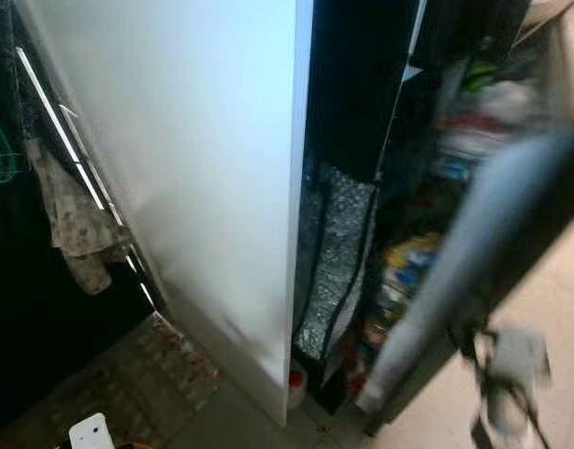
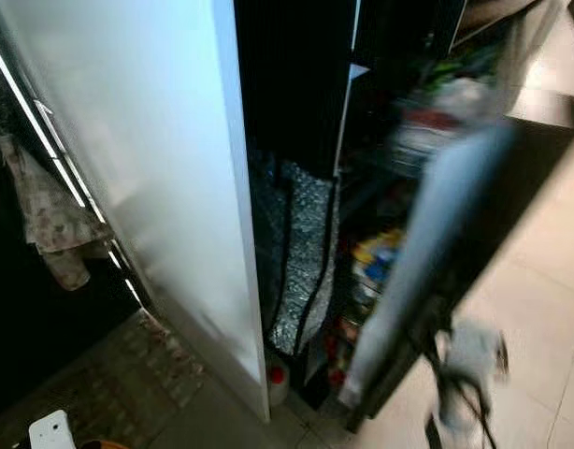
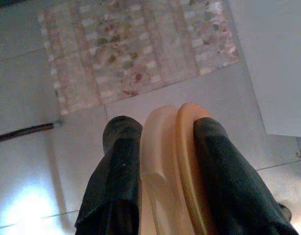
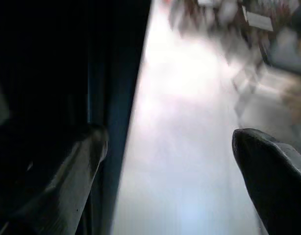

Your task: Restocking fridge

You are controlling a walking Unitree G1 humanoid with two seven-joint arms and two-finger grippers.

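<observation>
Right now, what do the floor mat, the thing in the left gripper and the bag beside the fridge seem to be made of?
The floor mat looks like woven fabric, matt, with a faded patterned weave. The pale and orange piece held between the left gripper fingers looks like smooth, slightly translucent plastic or rubber; I cannot tell which. The bag looks like glossy speckled sheet with dark trim, perhaps coated plastic; blur leaves it open.

My right arm (image 1: 474,253) reaches forward, blurred, a silver streak across the head view. My right gripper (image 4: 172,161) has its two black fingers spread wide apart, nothing between them. My left gripper (image 3: 165,171) points down at the floor, fingers clamped on two thin stacked discs, one pale and one orange.
</observation>
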